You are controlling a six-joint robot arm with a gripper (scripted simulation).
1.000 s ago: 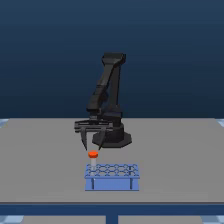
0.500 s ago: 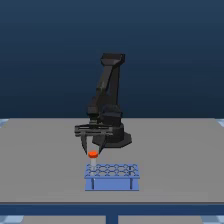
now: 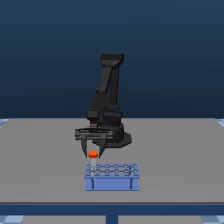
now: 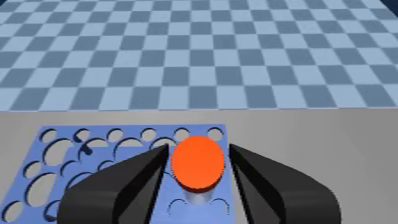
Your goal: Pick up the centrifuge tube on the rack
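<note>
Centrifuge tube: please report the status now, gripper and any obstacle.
Gripper down over rack, fingers either side of orange cap. Centrifuge tube upright between them; grip not confirmed. Nothing in the way.

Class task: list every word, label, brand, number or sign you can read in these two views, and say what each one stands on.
None: no readable text in either view. The light-blue rack, the orange-red cap of the centrifuge tube, the black gripper, the arm and the grey table all appear plain and unmarked.

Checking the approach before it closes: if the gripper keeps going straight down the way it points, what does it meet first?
Probably nothing before the tube: the gripper already straddles its orange cap. Further down lies the rack.
</note>
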